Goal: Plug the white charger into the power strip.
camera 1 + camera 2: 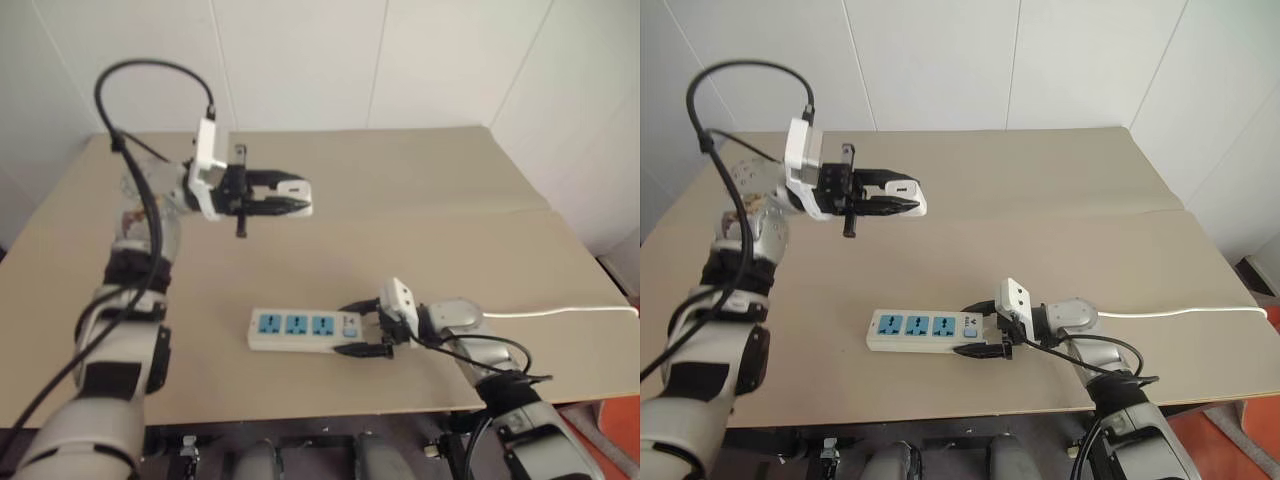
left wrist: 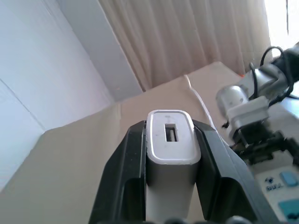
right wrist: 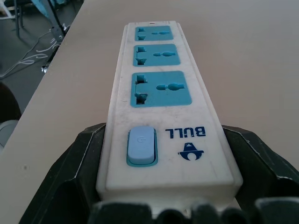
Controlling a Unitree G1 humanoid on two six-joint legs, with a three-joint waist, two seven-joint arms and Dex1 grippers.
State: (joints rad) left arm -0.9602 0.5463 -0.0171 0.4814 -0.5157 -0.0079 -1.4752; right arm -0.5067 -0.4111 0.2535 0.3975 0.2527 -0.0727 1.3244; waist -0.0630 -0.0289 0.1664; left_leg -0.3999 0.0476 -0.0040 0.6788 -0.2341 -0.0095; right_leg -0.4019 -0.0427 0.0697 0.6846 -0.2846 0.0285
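Note:
My left gripper point(image 1: 290, 196) hangs well above the table, pointing right, shut on the white charger point(image 1: 296, 187). In the left wrist view the charger point(image 2: 170, 140) sits upright between the two black fingers point(image 2: 124, 177), its end slot facing the camera. The power strip point(image 1: 298, 327) lies flat near the table's front edge, its three blue sockets facing up. My right gripper point(image 1: 360, 328) clamps the strip's switch end, one finger on each long side. The right wrist view looks along the strip point(image 3: 159, 93) over the blue switch point(image 3: 141, 145) and all three sockets. The charger is above and behind the strip, apart from it.
The strip's thin white cord point(image 1: 560, 312) runs right across the tan table point(image 1: 450, 240) to its right edge. A seam crosses the tabletop behind the strip. White walls stand close behind and on the right. The front edge point(image 1: 300, 415) lies just below the strip.

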